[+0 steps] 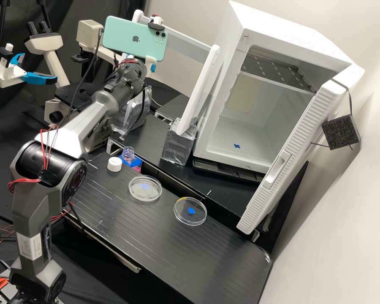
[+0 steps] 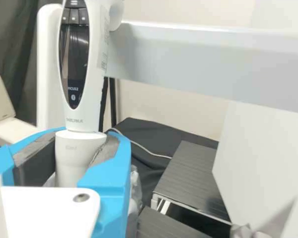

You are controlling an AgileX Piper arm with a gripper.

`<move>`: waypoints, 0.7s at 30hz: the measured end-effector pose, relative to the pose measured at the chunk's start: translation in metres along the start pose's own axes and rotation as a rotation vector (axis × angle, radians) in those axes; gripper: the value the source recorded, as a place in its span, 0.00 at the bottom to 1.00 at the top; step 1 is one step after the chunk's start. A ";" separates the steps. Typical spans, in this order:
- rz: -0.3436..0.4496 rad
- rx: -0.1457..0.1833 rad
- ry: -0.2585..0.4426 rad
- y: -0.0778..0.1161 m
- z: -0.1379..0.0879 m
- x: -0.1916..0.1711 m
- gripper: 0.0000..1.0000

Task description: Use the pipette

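Gripper pinching upright pipette btwn its pads; tabletop w/ 2 petri dishes well below it.

You have, right of the jaws: one white cabinet, door open, blue mark on its floor; farther right, one black foam block beside the door; left of the jaws, one pale microscope.
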 end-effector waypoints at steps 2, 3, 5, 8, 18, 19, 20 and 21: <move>0.022 0.017 0.011 0.004 0.003 -0.003 0.00; 0.031 0.021 0.016 0.005 0.005 -0.005 0.00; 0.047 0.024 0.031 0.009 0.007 -0.011 0.00; 0.082 0.027 0.062 0.015 0.006 -0.021 0.00; 0.157 0.018 0.056 0.036 -0.005 -0.025 0.00; 0.156 0.017 0.044 0.037 -0.003 -0.022 0.00; 0.150 0.027 0.034 0.036 -0.002 -0.017 0.00; 0.145 0.025 0.023 0.035 0.000 -0.013 0.00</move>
